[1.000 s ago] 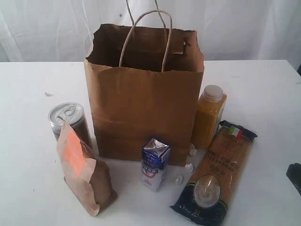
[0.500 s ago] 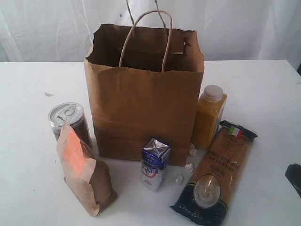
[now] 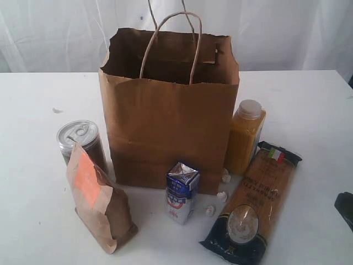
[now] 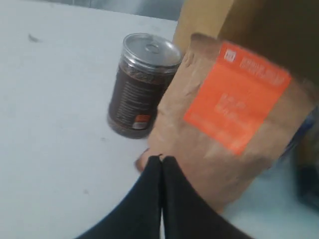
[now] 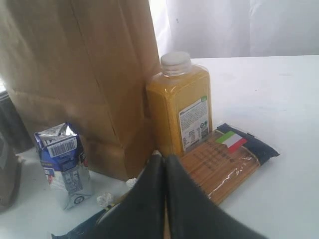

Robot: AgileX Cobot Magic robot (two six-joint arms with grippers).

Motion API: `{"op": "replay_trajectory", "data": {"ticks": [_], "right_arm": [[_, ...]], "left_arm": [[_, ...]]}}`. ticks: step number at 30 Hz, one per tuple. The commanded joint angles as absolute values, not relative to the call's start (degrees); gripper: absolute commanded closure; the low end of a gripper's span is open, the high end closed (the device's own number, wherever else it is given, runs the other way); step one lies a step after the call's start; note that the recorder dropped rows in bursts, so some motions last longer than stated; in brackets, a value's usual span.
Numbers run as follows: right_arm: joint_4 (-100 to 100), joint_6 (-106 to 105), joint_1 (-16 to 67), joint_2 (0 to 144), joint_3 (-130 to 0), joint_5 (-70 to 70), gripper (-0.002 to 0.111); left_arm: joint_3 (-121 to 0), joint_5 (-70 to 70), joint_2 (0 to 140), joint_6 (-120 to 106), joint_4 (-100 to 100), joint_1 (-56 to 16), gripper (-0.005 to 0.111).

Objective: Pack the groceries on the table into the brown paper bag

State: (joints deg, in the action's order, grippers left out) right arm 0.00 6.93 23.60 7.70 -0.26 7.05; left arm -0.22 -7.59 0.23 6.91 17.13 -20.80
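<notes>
Brown paper bag (image 3: 171,132) standing open on surface (image 3: 309,105), left end effector (image 4: 161,159) clenched empty, facing kraft pouch (image 4: 224,124) by near edge, right end effector (image 5: 160,158) clenched empty, facing juice bottle (image 5: 177,114)

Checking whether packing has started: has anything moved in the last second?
Barely: the left arm has moved slightly; the right arm at the right edge has not. Left gripper and right gripper stay shut, holding nothing. Bag, can, pouch, carton, bottle and pasta have not moved.
</notes>
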Motion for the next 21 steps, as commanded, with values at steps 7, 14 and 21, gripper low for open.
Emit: {"op": "replay_trajectory", "data": {"ticks": [7,14,21], "right_arm": [[0.4,6.3,23.4,7.5,0.0,6.9,0.108],[0.4,6.3,23.4,7.5,0.0,6.9,0.108],[0.4,6.3,23.4,7.5,0.0,6.9,0.108]], "left_arm": [[0.0,-8.6,0.0,16.6,36.3,-20.7,0.107],[-5.9,-19.0,0.0,9.3,53.7,-20.7,0.107],[-26.3,-36.6,6.9,6.3,38.7,-20.7,0.107]]}}
